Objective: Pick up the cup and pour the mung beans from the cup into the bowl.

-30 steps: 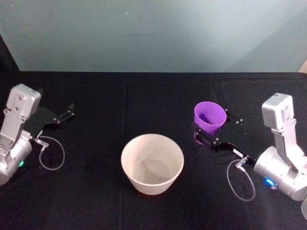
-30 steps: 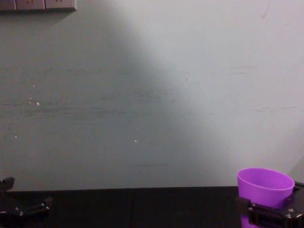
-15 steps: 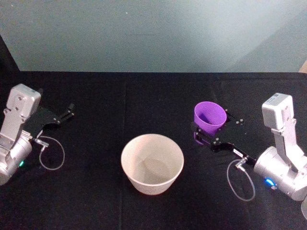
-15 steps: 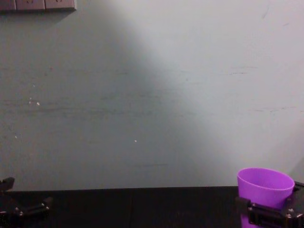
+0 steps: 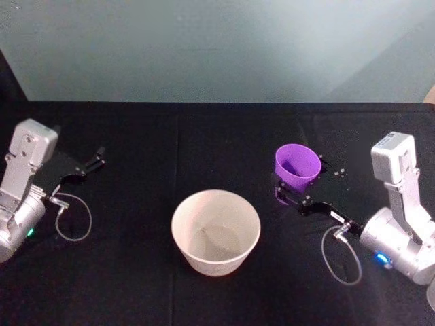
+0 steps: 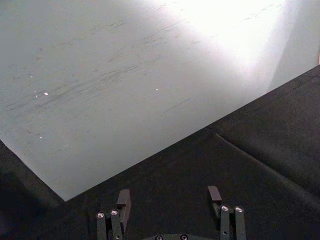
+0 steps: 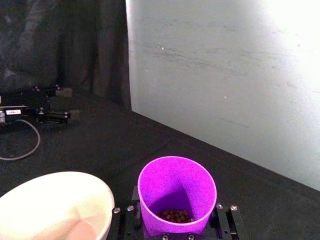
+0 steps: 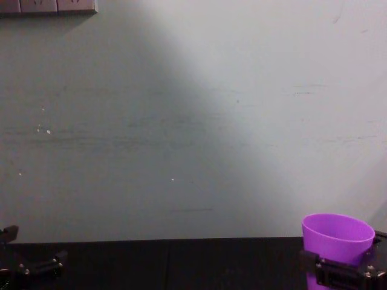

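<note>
Your right gripper [image 5: 297, 182] clamps purple cup [image 5: 298, 166] upright. Right wrist view gives you mung beans [image 7: 175, 216] at cup bottom. Left of this gripper, cream bowl [image 5: 204, 261]. Your left gripper [image 5: 92, 163] wide, idle.

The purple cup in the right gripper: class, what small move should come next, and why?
Probably carry the cup toward the robot's left until it is over the bowl. The right gripper grips it upright, the mung beans lie at its bottom, and the bowl stands apart from it. The left gripper rests open on the far left.
</note>
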{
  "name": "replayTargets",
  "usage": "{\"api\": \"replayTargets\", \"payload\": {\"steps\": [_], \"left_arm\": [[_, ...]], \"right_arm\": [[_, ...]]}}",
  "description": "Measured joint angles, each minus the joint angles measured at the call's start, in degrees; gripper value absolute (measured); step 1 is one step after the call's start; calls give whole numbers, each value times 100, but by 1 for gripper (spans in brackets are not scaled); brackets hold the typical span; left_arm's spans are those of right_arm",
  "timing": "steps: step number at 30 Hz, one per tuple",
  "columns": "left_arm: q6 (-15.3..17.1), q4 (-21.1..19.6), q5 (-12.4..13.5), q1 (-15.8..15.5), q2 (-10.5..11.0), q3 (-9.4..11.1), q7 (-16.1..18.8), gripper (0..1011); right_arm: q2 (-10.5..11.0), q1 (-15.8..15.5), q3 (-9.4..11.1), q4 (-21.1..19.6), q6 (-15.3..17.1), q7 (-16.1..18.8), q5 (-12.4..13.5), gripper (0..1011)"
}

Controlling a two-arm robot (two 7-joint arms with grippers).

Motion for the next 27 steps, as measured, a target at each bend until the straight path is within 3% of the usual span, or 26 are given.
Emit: {"api": "replayTargets", "payload": {"steps": [24,27], "left_arm": [[0,0,0,0,0,0,0,1000],[0,0,0,0,0,0,0,1000]], "right_arm": [[0,0,0,0,0,1,0,734],[22,11,-53,-29,31,-34,-106,734]]}}
